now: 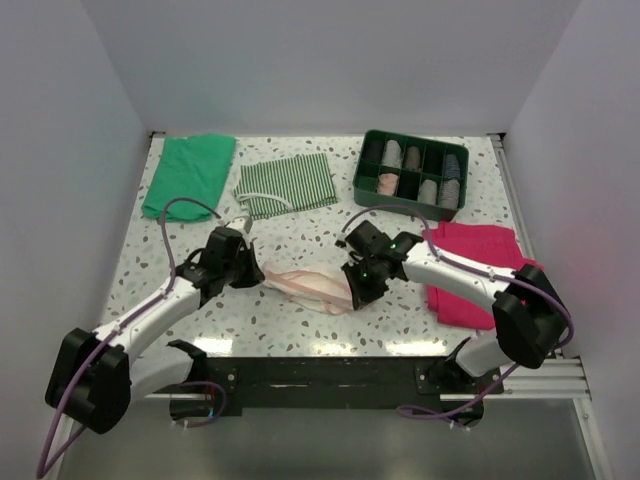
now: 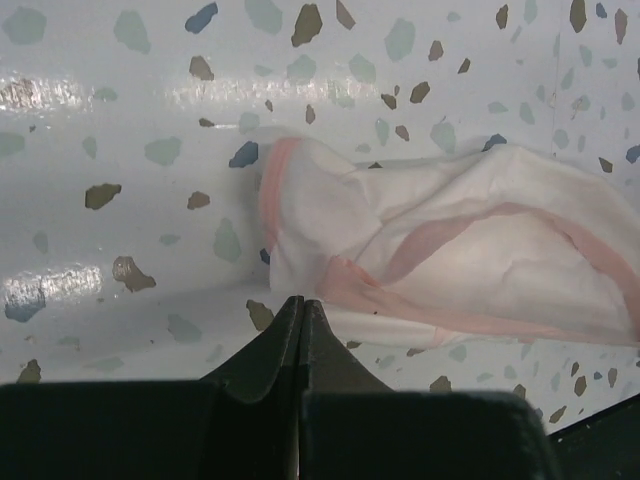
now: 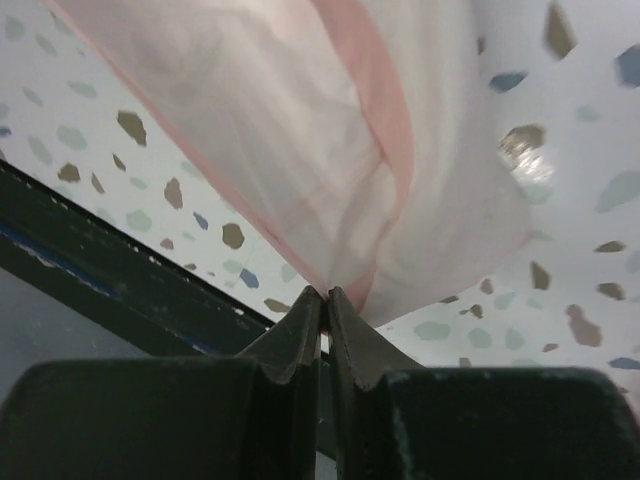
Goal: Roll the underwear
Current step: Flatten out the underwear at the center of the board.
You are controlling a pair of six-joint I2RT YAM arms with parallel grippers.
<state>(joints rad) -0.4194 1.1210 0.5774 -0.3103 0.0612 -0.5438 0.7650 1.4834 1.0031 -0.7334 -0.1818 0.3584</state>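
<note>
Underwear (image 2: 480, 250) thin matt cloth; table (image 2: 120, 120) glossy, speckled.

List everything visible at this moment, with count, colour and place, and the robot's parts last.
underwear: one, pale pink with darker pink edging, near centre of the table, between the two grippers
plain cloth: one, green, far left
striped cloth: one, green and white, far centre-left
divided tray: one, dark green, far right, rolled items inside
magenta cloth: one, right side, partly under the right arm
table: one, white, speckled
left gripper: shut, tips at the underwear's edge
right gripper: shut on the underwear
</note>
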